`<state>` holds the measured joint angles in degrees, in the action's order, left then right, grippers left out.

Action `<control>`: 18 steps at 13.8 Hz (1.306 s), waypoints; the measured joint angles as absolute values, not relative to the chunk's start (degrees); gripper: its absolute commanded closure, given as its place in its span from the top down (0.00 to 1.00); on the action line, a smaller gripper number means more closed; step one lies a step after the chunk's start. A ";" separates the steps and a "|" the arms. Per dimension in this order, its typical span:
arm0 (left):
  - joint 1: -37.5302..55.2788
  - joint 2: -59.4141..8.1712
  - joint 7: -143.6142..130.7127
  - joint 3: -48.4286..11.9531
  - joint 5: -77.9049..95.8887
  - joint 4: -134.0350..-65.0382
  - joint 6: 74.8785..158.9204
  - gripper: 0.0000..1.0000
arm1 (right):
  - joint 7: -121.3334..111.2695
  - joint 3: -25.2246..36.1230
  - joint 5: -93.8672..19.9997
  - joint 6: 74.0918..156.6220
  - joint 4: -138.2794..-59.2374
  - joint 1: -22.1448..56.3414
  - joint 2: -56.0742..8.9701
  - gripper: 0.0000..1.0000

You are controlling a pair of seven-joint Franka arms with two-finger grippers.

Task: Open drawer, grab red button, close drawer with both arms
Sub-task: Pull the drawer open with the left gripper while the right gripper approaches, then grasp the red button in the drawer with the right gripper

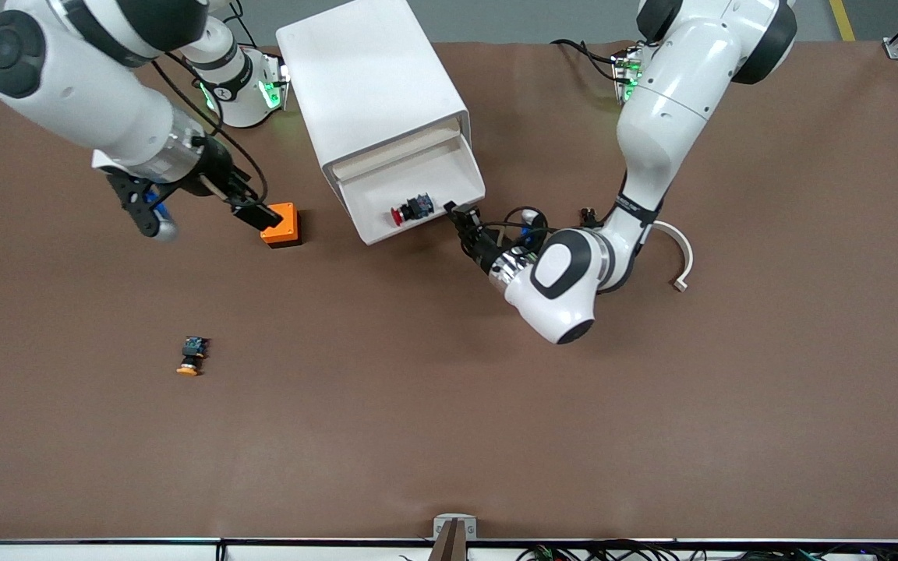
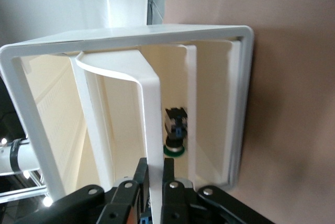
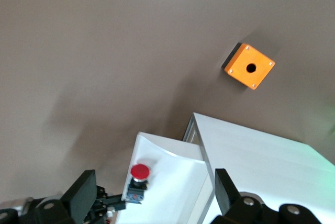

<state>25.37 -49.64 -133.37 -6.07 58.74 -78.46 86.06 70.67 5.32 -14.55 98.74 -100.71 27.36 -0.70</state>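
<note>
Lying in the pulled-out shallow white plastic drawer (image 1: 429, 204) was one small push button with a red mushroom cap, black body and bluish rear block (image 1: 411, 209), near the drawer's front slat. The left end effector (image 1: 457, 212) had its fingers pinched on that slat at the corner toward the left arm's end. One boxy white cabinet (image 1: 371, 86) held the drawer. Over the brown worktop (image 1: 449, 405), beside one orange cube box with a round hole (image 1: 281, 224), hung the right end effector (image 3: 157, 195), fingers spread wide and empty. One button with an orange-yellow cap (image 1: 192, 356) lay alone, nearer the front camera, with bare worktop all around it. One curved white strip (image 1: 679, 257) lay by the left arm.
</note>
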 measured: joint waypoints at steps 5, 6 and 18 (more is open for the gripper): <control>24.02 -49.70 -129.31 -5.36 58.82 -77.36 87.94 1.00 | 79.96 5.27 -13.75 108.03 -105.74 35.14 -1.73 1.00; 23.99 -49.68 -128.22 -5.36 59.04 -76.94 88.80 0.99 | 82.08 5.25 -12.99 109.40 -106.13 36.73 -2.46 1.00; 21.47 -48.01 -122.36 3.16 49.78 -72.96 90.37 1.00 | 98.61 5.26 -9.87 124.55 -107.27 47.75 -14.18 1.00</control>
<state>21.47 -48.01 -122.36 3.16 49.78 -72.96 90.37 98.61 5.26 -9.87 124.55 -107.27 47.75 -14.18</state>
